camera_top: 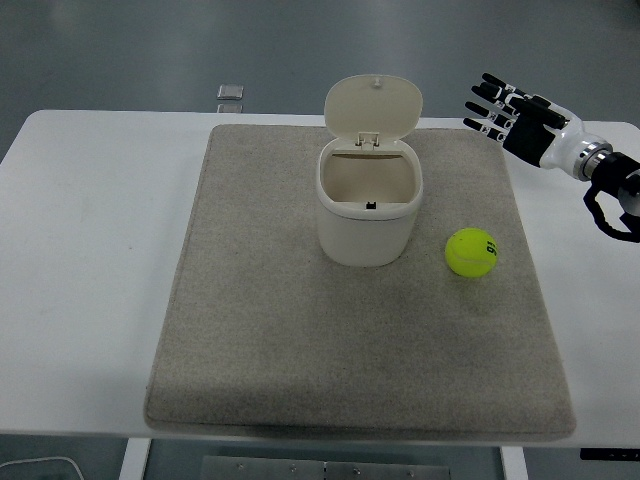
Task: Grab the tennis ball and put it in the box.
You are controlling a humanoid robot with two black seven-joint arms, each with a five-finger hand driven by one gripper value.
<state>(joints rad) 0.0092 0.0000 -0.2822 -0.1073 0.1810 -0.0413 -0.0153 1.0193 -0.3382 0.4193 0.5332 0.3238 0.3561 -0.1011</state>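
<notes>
A yellow-green tennis ball lay on a grey mat that covered most of the white table. The ball sat toward the mat's right edge, about halfway between its far and near edges, with dark print on its upper right side. Just to its left, but not touching it, stood the box, a cream-coloured bin with rounded corners, placed upright nearer the mat's far edge and roughly centred between its left and right edges. Its hinged lid was tipped up and back at the far side, leaving the mouth open, and the inside looked empty apart from a small dark mark on the near inner wall.

The right hand hovered over the mat's far right corner, well apart from the ball and farther back than it. Its fingers were spread and pointed left, holding nothing. Open mat lay between the hand and the ball, with nothing in between.

A small grey square object lay on the floor beyond the table's far edge.
</notes>
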